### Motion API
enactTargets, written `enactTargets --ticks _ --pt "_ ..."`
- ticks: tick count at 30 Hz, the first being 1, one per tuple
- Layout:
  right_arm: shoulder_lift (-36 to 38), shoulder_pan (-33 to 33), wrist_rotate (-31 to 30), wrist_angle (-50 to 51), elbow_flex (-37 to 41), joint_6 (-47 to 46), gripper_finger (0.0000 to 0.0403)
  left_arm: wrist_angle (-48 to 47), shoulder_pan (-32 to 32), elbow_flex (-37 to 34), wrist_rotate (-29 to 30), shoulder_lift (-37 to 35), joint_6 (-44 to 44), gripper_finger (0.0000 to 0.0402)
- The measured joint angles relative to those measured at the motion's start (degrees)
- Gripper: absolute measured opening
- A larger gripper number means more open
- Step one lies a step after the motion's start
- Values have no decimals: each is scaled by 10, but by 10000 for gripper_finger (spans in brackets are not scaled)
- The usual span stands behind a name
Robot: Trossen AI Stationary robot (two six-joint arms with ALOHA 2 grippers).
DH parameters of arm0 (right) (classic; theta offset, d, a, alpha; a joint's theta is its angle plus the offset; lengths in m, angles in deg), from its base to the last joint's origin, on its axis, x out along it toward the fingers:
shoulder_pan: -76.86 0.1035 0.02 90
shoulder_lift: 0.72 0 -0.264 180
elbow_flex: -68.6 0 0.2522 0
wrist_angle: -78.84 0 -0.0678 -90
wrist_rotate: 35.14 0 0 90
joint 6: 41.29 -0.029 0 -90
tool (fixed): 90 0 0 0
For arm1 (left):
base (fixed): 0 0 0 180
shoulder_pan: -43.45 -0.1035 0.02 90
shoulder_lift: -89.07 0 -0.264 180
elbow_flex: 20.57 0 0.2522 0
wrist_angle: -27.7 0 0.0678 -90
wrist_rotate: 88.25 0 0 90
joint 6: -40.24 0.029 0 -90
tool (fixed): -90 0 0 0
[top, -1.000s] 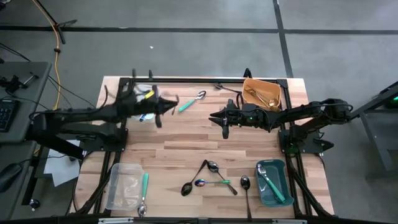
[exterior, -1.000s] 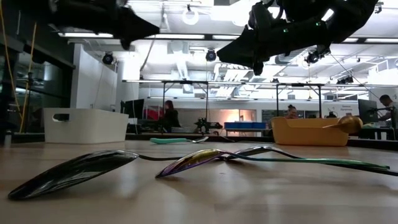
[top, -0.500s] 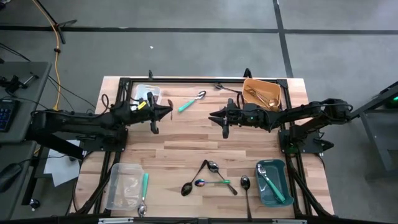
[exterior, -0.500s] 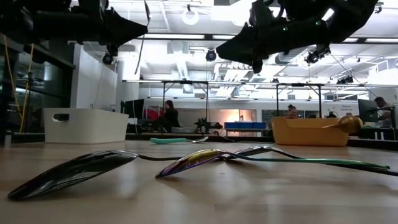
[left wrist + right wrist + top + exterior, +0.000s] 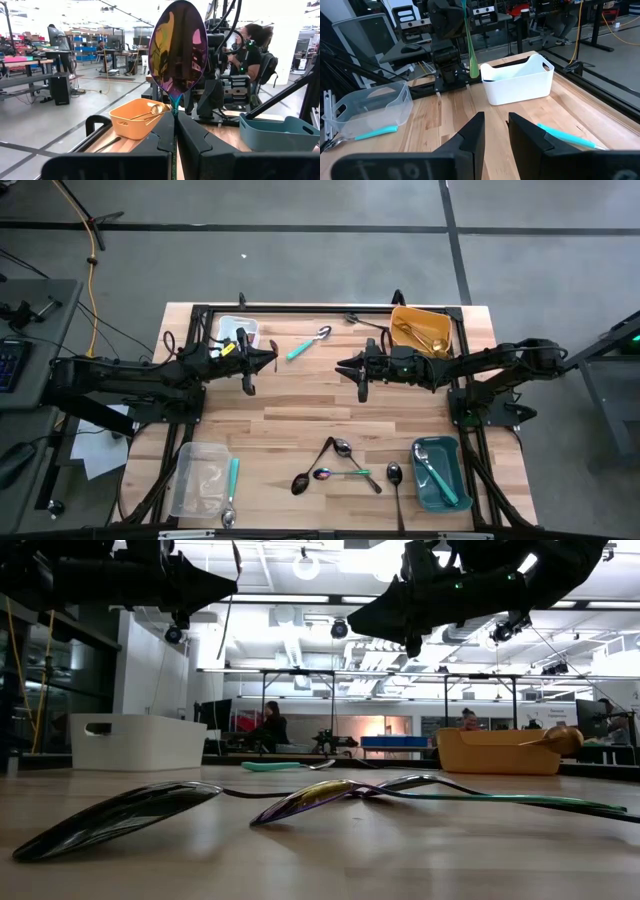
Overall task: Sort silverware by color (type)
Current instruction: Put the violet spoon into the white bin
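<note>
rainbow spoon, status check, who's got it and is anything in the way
Left gripper shut on rainbow spoon, held upright above the table near the white bin. Right gripper empty, fingers slightly apart, hovering mid-table. Nothing blocking.

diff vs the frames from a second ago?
The left gripper, shut on the iridescent rainbow spoon, pulled back off the white plastic bin toward the table's middle in the first half second, then stopped. The right gripper, fingers slightly apart and empty, hangs where it was. Spoons on the wooden table did not move.

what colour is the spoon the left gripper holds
Iridescent purple-rainbow spoon, clearest in the left wrist view.
</note>
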Motion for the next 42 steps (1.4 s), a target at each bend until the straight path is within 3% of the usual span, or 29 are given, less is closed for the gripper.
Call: enactTargets --ticks 34,37,42 --pt "0 0 0 27 0 -1 81 -3 0 0 4 0 0 0" --pt "0 0 0 27 0 -1 81 -4 0 0 37 0 -12 0" --pt "0 0 0 32 0 -1 81 -37 -7 19 148 0 -42 0"
